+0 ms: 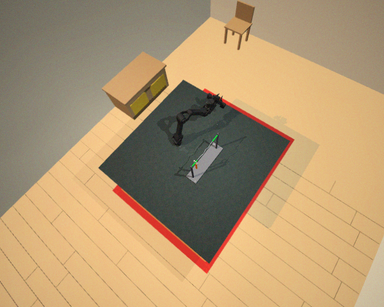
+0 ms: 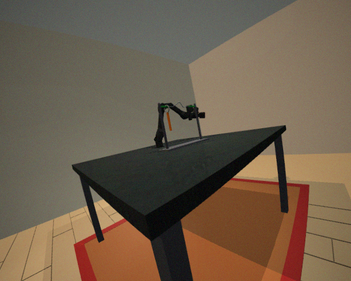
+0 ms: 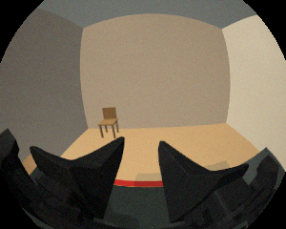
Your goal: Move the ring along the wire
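The ring (image 1: 195, 162) (image 2: 166, 109) hangs on the green wire part beside the near post (image 1: 192, 172) (image 2: 164, 133). Its orange handle (image 1: 196, 166) (image 2: 169, 121) hangs down below the wire, free of the gripper. The wavy grey wire (image 1: 205, 153) (image 2: 179, 103) runs to the other green part (image 1: 215, 138) at the far post (image 1: 216, 142) (image 2: 198, 125). My gripper (image 1: 223, 100) (image 3: 141, 143) is partly open and empty, well away from the ring, beyond the far post end. In the exterior view it shows behind the far post, its fingers too small to make out.
The posts stand on a grey base plate (image 1: 205, 163) (image 2: 185, 144) on the dark table (image 1: 172, 198) (image 2: 115, 175). The arm (image 1: 179, 125) (image 2: 160, 123) reaches from its base beside the wire stand toward the table edge. A cabinet (image 1: 136, 75) and a chair (image 1: 238, 25) (image 3: 109, 121) stand off the table.
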`<action>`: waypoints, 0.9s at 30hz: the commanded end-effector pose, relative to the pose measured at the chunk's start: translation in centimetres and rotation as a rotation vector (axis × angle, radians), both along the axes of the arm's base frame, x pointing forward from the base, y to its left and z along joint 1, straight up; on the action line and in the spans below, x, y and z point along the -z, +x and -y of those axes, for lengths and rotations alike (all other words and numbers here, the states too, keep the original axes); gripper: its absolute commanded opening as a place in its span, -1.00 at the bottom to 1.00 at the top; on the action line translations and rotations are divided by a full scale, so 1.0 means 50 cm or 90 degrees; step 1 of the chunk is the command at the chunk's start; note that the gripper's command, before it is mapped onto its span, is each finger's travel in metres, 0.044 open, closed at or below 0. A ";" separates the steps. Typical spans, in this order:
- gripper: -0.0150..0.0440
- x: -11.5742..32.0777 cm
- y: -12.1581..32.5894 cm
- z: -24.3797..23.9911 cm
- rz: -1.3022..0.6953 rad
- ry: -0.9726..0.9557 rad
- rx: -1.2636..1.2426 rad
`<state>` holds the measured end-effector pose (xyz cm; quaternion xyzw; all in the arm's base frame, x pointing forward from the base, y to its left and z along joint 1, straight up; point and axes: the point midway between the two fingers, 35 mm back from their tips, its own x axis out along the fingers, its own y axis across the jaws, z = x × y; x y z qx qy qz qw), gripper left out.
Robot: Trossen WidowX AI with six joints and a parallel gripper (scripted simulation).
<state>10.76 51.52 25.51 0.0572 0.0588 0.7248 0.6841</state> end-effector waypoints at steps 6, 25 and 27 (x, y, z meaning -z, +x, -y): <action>0.05 -0.094 0.241 0.127 -0.023 0.072 0.172; 0.05 -0.257 0.546 0.527 -0.008 0.219 0.493; 0.05 -0.267 0.561 0.568 -0.004 0.229 0.523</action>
